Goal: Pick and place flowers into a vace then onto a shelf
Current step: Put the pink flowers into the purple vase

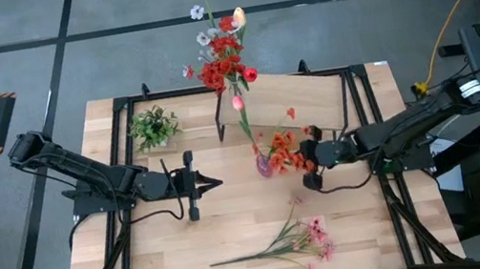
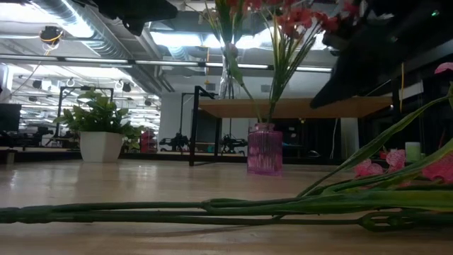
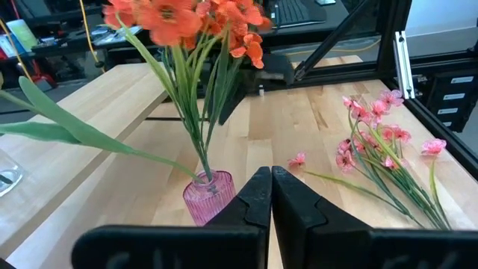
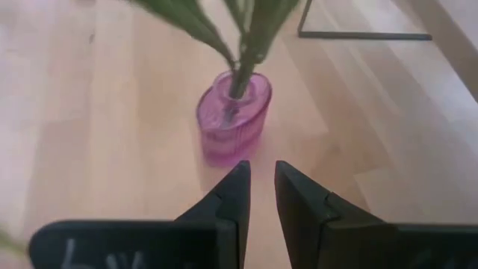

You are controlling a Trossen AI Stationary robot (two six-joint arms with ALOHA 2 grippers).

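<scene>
Overhead, right fingers (image 4: 258, 187) slightly apart, holding nothing; left fingers (image 3: 270, 196) closed; vase (image 1: 265, 164) half hidden by flowers (image 1: 283, 147)

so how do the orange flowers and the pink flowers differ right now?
The orange flowers stand upright in the pink vase, by the right hand; the pink flowers lie flat on the table, loose, nearer its front edge. The orange blooms look bigger. Both have thin green stalks.

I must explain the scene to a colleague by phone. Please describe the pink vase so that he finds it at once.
Start at the raised light-wood shelf on black metal legs at the table's far side. Just in front of it stands the small ribbed pink glass vase holding orange flowers. The other vase, clear with red flowers, stands on the shelf.
</scene>
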